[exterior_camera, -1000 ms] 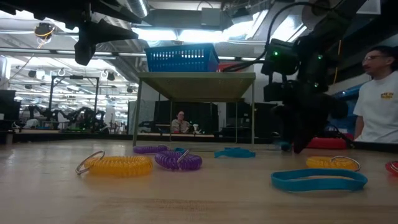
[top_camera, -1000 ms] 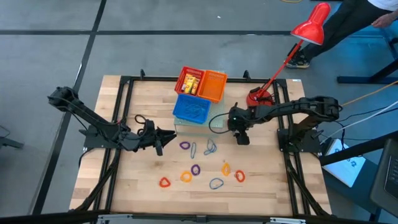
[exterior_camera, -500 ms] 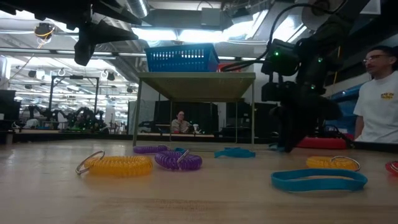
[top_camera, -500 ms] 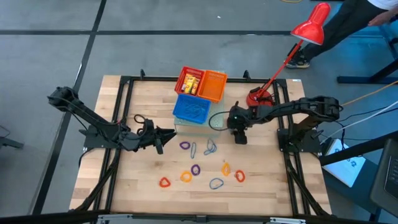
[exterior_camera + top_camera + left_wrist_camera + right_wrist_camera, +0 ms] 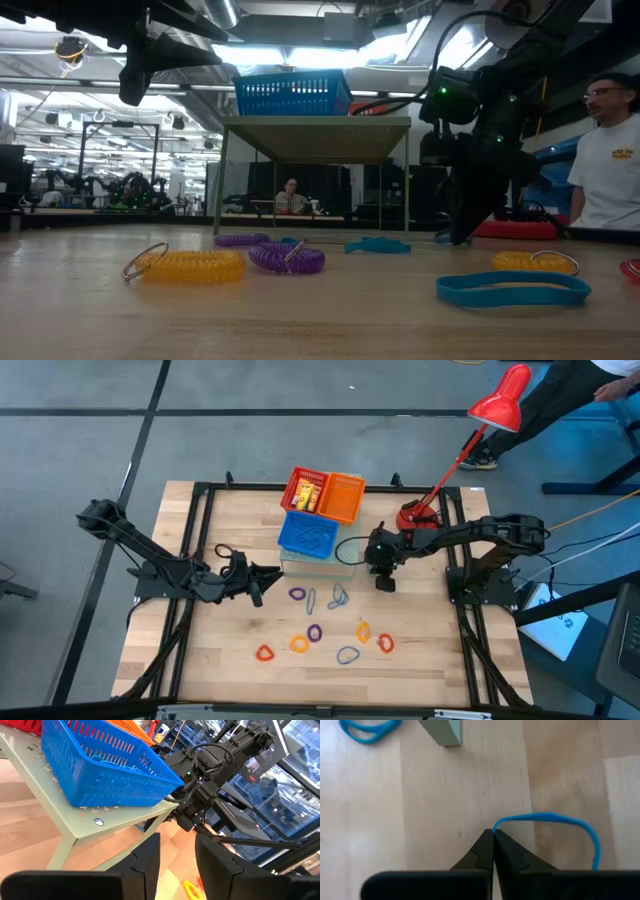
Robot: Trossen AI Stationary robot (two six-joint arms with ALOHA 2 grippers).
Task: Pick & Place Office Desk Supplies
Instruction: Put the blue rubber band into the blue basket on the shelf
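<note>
Right gripper [image 5: 493, 836] has its two dark fingers pressed together on the edge of a thin blue loop [image 5: 555, 820], pinching it right at the tips; the loop bows out to one side of them, low over the bare wood. From above, that gripper [image 5: 384, 582] sits just beside the pale green riser [image 5: 318, 567] that carries the blue basket [image 5: 308, 534], so the loop is close to where I'd guess it belongs.

As for progress, some of the work looks done: the red basket [image 5: 306, 490] already holds yellow pieces, and something blue lies in the blue basket. Plenty remains, though. A purple loop [image 5: 297, 594], a blue-grey pair near the middle, and orange [image 5: 299, 644], red [image 5: 264, 653] and more purple ones are scattered across the table [image 5: 230, 660], well apart from the pinched loop and from either arm.

Left gripper [image 5: 258, 577] hangs over the table's left side, fingers partly apart with nothing between them.

A red desk lamp [image 5: 500, 402] stands at the far right corner.
</note>
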